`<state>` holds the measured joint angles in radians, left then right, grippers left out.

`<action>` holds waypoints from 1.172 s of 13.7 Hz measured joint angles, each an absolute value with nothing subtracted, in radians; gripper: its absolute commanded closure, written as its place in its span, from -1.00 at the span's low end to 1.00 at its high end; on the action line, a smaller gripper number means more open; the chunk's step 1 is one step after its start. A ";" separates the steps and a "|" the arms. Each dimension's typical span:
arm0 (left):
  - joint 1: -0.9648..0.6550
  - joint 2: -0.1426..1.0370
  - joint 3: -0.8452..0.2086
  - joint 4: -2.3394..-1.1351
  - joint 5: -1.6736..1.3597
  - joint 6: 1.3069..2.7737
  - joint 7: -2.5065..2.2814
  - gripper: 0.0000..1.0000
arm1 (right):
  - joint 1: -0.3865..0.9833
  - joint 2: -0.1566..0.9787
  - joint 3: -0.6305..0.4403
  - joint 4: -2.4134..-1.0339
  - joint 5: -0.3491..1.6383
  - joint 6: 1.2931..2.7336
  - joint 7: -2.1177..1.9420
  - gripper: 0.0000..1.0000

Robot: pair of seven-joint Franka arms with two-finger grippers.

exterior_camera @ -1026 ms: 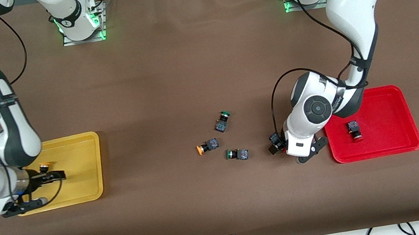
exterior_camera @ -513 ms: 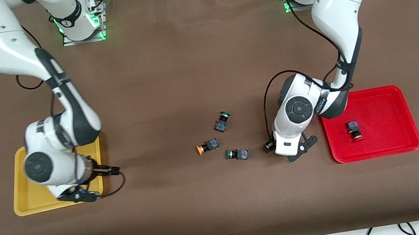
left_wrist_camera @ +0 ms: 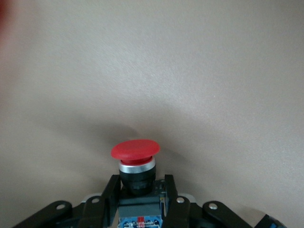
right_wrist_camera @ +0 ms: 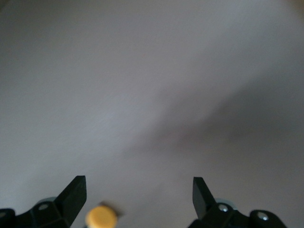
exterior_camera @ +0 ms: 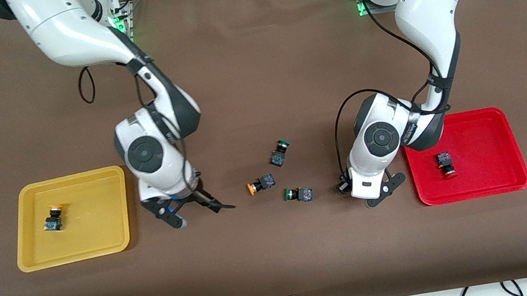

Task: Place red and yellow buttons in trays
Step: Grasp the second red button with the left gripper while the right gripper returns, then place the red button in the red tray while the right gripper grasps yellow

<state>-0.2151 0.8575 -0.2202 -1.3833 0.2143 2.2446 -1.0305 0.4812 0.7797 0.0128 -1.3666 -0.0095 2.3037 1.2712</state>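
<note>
My left gripper [exterior_camera: 352, 191] is shut on a red-capped button [left_wrist_camera: 135, 150], held low over the bare table beside the red tray [exterior_camera: 510, 180]; the button shows as a dark block in the front view [exterior_camera: 342, 187]. Another red button [exterior_camera: 445, 163] lies in the red tray. My right gripper [exterior_camera: 199, 213] is open and empty over the table between the yellow tray [exterior_camera: 111, 240] and a loose yellow button [exterior_camera: 259, 185]. That button's cap shows near one finger in the right wrist view [right_wrist_camera: 101, 217]. A second yellow button [exterior_camera: 53, 218] lies in the yellow tray.
Two green-capped buttons lie mid-table: one [exterior_camera: 279, 152] farther from the front camera than the loose yellow button, one [exterior_camera: 299, 194] nearer, toward the left gripper. Brown cloth covers the table.
My right arm swung off the yellow tray toward the table's middle, leaving a yellow button in the tray. My left gripper shifted only slightly, and closed on the red button.
</note>
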 measured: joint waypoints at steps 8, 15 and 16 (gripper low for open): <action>-0.099 0.670 -0.213 -1.367 0.214 1.965 -0.580 1.00 | 0.637 0.886 0.008 -1.332 -0.010 2.471 1.640 -0.97; 0.152 0.665 -0.210 -1.415 0.214 1.972 -0.076 1.00 | 0.669 0.939 0.007 -1.317 -0.010 2.501 1.743 -0.97; 0.181 0.665 -0.210 -1.425 0.214 1.988 -0.020 1.00 | 0.674 0.945 0.007 -1.308 -0.010 2.502 1.752 -0.97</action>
